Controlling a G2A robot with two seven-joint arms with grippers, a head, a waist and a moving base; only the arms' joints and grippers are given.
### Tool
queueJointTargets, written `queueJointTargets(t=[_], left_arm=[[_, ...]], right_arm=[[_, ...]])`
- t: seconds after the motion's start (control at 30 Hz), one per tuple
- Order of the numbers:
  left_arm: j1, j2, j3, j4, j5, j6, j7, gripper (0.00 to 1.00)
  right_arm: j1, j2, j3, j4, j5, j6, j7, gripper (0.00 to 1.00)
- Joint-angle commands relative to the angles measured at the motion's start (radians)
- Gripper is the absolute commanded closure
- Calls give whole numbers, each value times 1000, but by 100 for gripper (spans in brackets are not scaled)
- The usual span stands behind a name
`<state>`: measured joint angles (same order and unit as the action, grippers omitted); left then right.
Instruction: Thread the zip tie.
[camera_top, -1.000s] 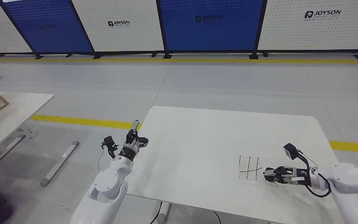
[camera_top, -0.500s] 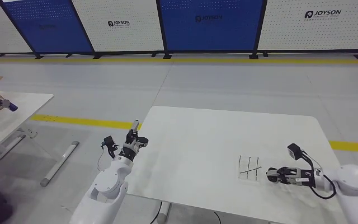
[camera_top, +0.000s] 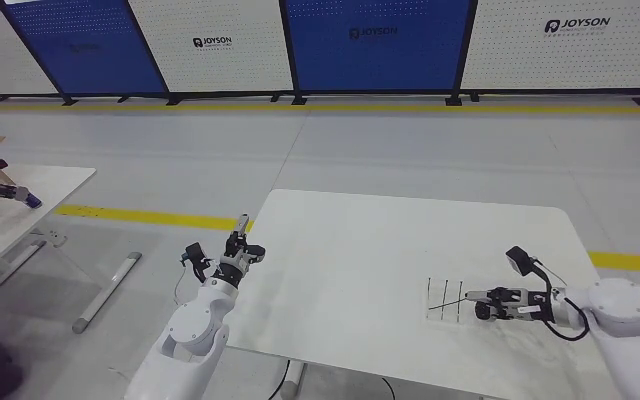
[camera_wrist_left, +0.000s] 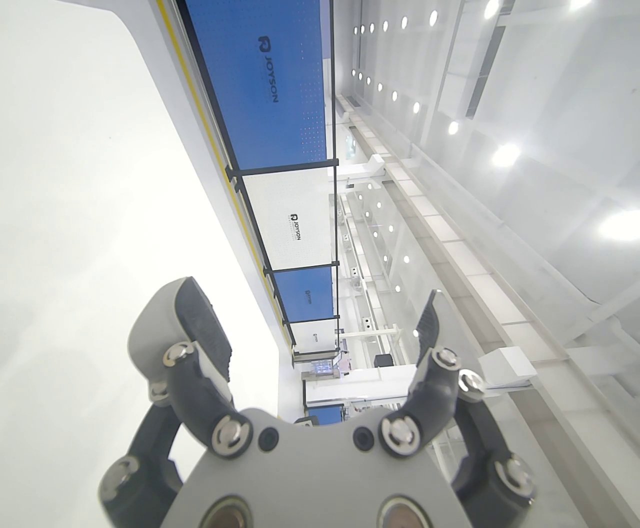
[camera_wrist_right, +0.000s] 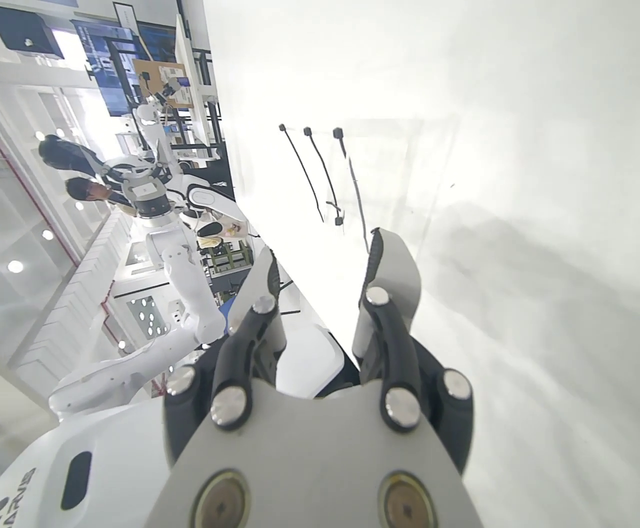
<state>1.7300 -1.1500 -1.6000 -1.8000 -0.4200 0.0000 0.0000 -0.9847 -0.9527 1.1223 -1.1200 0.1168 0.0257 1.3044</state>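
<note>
- The right gripper (camera_wrist_right: 325, 242) is low over the worktop (camera_top: 350, 260), close to its near edge and toward the right side. Its jaws are parted and hold nothing. I judge the step in hand to be the approach for a re-grip, since no tie is lifted or threaded yet.
- Just past its fingertips lie the black zip ties (camera_top: 445, 300), flat on the worktop.
- In the right wrist view three straps lie side by side, long axes roughly parallel. Their heads are at the ends away from the gripper and their tails point back toward it.
- The nearest tie (camera_wrist_right: 353, 190) ends just beside one finger (camera_wrist_right: 390, 260). A fourth head shows among them, but how that tie lies is unclear.
- The next move probably calls for a low, exact pinch across that thin tail.
- The left gripper (camera_wrist_left: 310, 290) is at the worktop's left edge, well apart, jaws spread and empty.
</note>
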Motion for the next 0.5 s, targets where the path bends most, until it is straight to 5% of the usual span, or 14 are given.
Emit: queueJointTargets(t=[0.0, 0.47], left_arm=[[0, 0, 0, 0, 0, 0, 0, 0], [0, 0, 0, 0, 0, 0, 0, 0]], right_arm=[[13, -3, -15, 6, -15, 13, -5, 66], [70, -20, -80, 23, -61, 68, -20, 75]])
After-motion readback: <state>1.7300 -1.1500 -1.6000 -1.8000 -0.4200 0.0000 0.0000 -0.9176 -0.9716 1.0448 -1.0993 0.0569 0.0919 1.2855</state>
